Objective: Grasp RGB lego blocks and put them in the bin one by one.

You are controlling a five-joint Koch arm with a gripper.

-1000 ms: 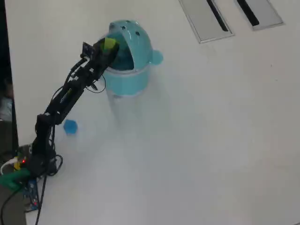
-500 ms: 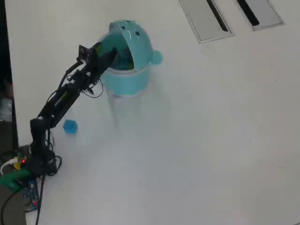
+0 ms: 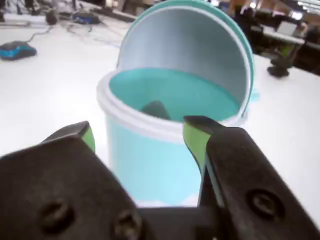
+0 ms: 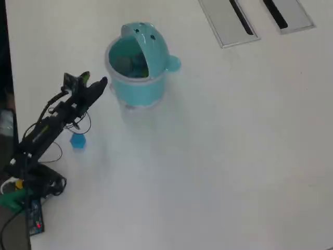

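The teal bin (image 3: 160,160) stands right in front of my gripper (image 3: 140,129), its domed lid (image 3: 185,45) tipped up and open. My two green-padded jaws stand wide apart with nothing between them, just short of the bin's white rim. A dark shape (image 3: 156,109) lies inside the bin; I cannot tell what it is. In the overhead view the gripper (image 4: 95,79) sits just left of the bin (image 4: 136,88), and something small and yellowish shows inside. The blue block (image 4: 78,140) lies on the table under the arm. No red block is in view.
The bin's round knob (image 4: 173,64) sticks out on its right side in the overhead view. Two grey slotted panels (image 4: 229,21) lie at the top right. The arm's base (image 4: 31,182) is at the left edge. A blue mouse (image 3: 17,50) and cables lie far off.
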